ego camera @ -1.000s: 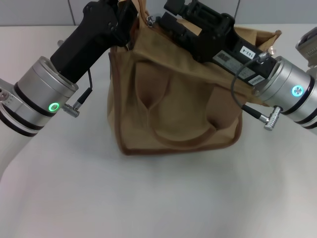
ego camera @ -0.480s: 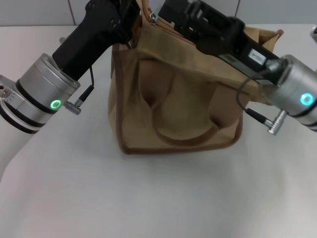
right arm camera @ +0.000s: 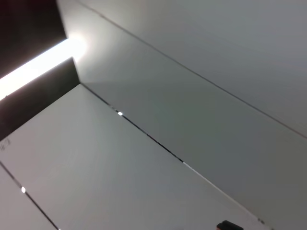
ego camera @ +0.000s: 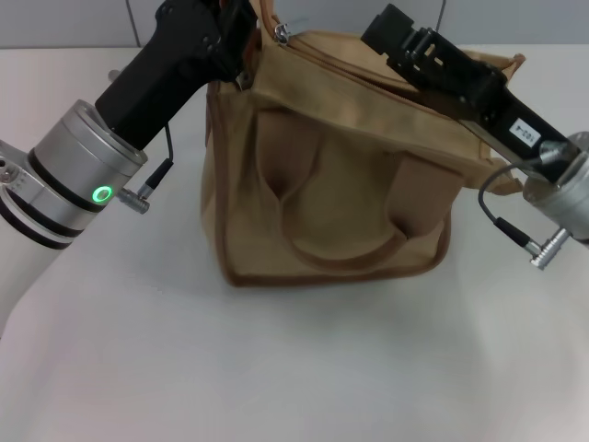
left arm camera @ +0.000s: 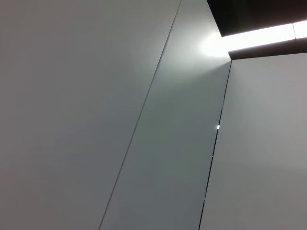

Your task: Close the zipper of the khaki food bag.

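At upper left of the head view, left gripper [ego camera: 241, 41] pressed against the top left corner of the khaki food bag [ego camera: 327, 198], apparently pinching the fabric there, though fingers hidden behind the black housing, so open or closed: cannot tell. Just right of it, at top centre, small silver slider [ego camera: 282, 32] of the zipper [ego camera: 317, 41] sitting at the bag's left end; far tape hidden, so whether the zipper is open or closed: not certain. Bag itself standing upright at centre frame on the white table [ego camera: 276, 368], handles drooping down the front face. At upper right, right gripper [ego camera: 391, 32] raised over the bag's top edge, apart from the slider, part open.

For doing this step well: keep the left corner anchored and the tape taut, check the slider is seated fully at its stop before letting go, release straight up to avoid tipping the bag.

Room for moving: wide bare table across the lower frame and on both sides; tight only along the top edge, where both black housings crowd the bag's rim and the wall seam behind. Wrist views showing only ceiling panels, nothing of use.
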`<state>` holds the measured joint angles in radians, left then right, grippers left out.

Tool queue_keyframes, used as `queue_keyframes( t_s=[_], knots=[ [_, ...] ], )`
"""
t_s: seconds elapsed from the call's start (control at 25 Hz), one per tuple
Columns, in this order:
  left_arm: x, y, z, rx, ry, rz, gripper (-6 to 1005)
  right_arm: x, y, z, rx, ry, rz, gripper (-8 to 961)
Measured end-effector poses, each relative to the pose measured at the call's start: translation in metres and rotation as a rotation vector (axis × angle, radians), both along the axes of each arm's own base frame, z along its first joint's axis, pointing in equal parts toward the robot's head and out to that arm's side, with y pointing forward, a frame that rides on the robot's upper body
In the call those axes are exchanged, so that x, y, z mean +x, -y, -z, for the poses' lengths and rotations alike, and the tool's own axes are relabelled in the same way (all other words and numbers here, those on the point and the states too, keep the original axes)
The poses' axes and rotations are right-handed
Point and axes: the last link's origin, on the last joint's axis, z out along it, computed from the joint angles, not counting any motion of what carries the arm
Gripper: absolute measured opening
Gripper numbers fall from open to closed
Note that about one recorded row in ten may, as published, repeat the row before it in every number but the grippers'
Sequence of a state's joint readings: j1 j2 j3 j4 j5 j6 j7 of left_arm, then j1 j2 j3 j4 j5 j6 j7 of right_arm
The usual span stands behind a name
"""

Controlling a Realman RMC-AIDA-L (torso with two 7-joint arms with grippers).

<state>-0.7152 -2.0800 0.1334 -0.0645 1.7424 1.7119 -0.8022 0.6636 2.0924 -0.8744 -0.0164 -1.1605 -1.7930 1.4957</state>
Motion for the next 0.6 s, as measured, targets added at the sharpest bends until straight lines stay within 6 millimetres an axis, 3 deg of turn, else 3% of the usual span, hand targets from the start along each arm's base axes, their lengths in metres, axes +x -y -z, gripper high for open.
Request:
queue_keyframes(
  t_s=[0.24,0.6],
  knots=[
    [0.001,0.000,0.000,-0.002,0.002,0.004,22,-0.012,-0.016,0.009,-0.183,-0.023,0.060,505],
    [0.004,-0.001,0.001,-0.003,0.003,0.014,22,-0.014,-0.025,0.016,-0.215,-0.002,0.107,505]
  ],
)
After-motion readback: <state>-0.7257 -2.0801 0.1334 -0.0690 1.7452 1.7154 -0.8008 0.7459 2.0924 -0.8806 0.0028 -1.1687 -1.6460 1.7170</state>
